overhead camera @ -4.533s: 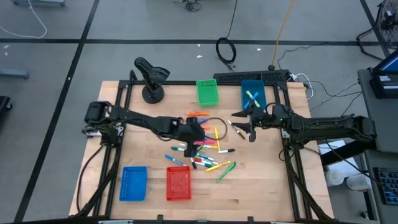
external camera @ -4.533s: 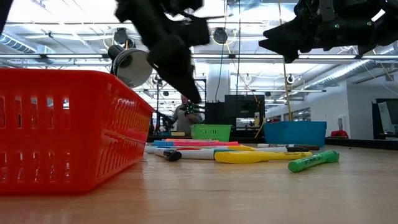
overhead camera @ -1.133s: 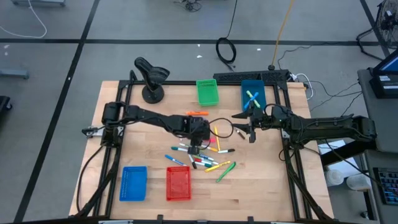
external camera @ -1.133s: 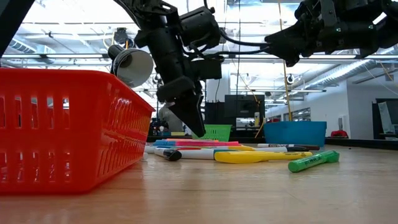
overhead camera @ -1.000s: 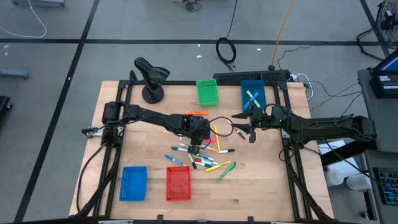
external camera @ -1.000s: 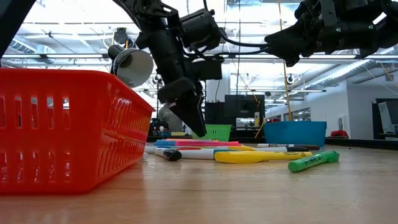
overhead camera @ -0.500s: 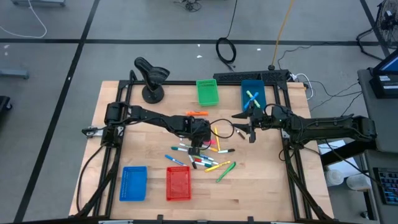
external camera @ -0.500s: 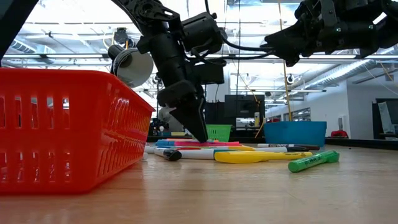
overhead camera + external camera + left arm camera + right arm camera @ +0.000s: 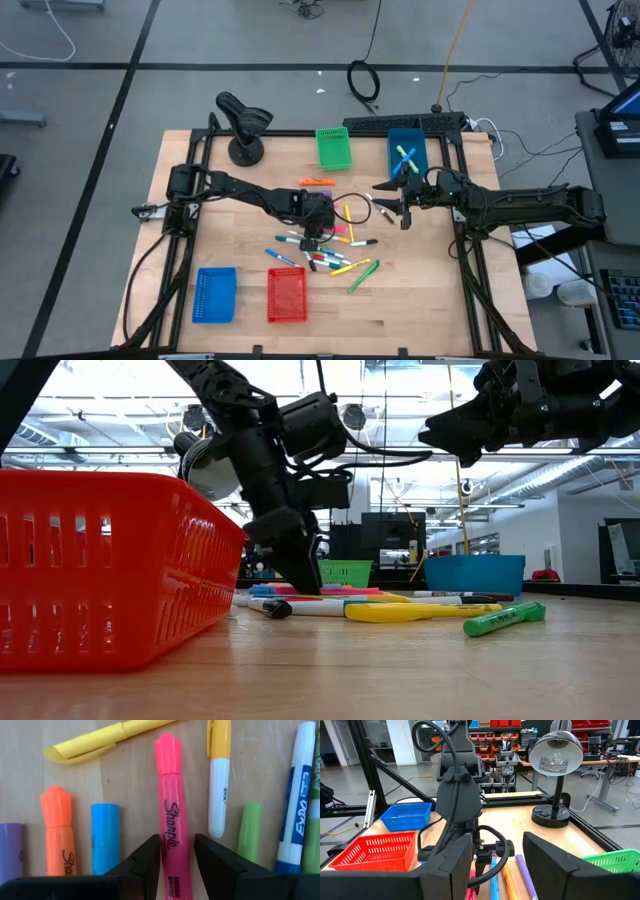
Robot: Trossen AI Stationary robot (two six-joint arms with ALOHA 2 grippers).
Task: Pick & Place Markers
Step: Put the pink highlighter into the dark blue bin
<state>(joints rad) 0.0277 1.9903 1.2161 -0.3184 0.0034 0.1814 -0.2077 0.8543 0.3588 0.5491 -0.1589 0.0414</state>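
The markers lie scattered in a loose pile at the table's middle, flat on the wood; the low view shows them as a row. My left gripper is down on the pile's far part, part open around a pink Sharpie marker. Orange, blue and white-bodied markers lie alongside it. My right gripper hangs open and empty above the table's right-centre. My left gripper straddles the pink marker's body below its cap, one finger on each long side. The fingers come from above, pointing down, and straddle the marker. It lies flat on the table between its neighbours.
A green basket and a dark blue basket holding a green and a blue marker stand at the far edge. A blue basket and a red basket stand near the near edge. A desk lamp stands far left. One orange marker lies apart.
My left gripper has come down from just above the pile until its fingertips reach the markers on the table, shifting slightly toward the table's left. The markers and my right arm have stayed put.
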